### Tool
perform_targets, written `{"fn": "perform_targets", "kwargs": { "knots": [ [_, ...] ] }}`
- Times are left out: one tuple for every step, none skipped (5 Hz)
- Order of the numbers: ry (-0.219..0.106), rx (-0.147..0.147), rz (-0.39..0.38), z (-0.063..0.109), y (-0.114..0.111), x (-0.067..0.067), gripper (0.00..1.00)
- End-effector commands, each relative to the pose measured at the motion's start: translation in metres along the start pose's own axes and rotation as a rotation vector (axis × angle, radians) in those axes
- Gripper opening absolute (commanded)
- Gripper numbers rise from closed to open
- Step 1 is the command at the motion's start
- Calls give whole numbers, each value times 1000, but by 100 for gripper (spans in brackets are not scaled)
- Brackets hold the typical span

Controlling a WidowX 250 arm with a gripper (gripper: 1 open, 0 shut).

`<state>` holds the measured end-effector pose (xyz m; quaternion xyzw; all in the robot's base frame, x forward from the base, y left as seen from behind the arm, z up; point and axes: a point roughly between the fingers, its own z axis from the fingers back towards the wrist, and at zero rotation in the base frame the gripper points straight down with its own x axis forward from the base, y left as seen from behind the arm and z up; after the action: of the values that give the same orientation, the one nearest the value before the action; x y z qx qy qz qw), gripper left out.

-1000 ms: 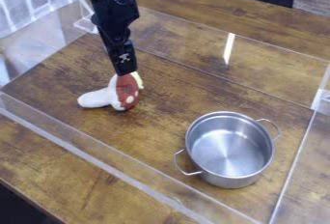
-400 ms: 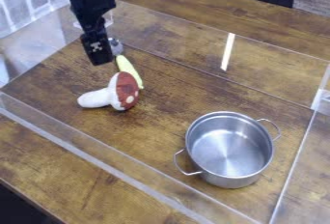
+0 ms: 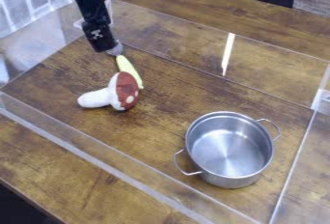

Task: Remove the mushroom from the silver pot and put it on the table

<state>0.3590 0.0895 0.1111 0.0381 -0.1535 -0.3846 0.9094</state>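
Mushroom first: the soft toy mushroom with a fat white stem and reddish-brown cap [image 3: 114, 94] lies on its side on the dark brown wooden plank worktop [image 3: 194, 59], left of the frame's centre. Its long axis runs roughly left to right with a slight tilt, the white stem end pointing toward the left edge of the frame and the cap toward the right and a little upward. A small yellow piece [image 3: 125, 65] sits just above the cap, touching or almost touching it; what it belongs to cannot be told.

Well apart from the mushroom, in the lower right of the frame, stands the small round shiny steel pot with low straight walls and two loop handles [image 3: 231, 148]. It is upright and its inside shows only bare metal.

Up in the upper left, the black robot arm reaches down, and its fingers [image 3: 99, 40] hang above the worktop, up and to the left of the mushroom and clear of it. They stand wide apart and hold nothing.

Clear acrylic strips [image 3: 230, 48] edge the worktop, one standing upright in the upper right part of the frame.
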Motion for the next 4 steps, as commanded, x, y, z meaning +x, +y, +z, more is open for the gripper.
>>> {"fn": "perform_targets", "kwargs": {
  "knots": [
    [-53,46,-43,6,8,19,100],
    [-65,37,-58,-3,7,26,100],
    [-60,38,-37,-8,-3,45,0],
    [-61,31,-14,-13,-10,59,100]
  ]
}}
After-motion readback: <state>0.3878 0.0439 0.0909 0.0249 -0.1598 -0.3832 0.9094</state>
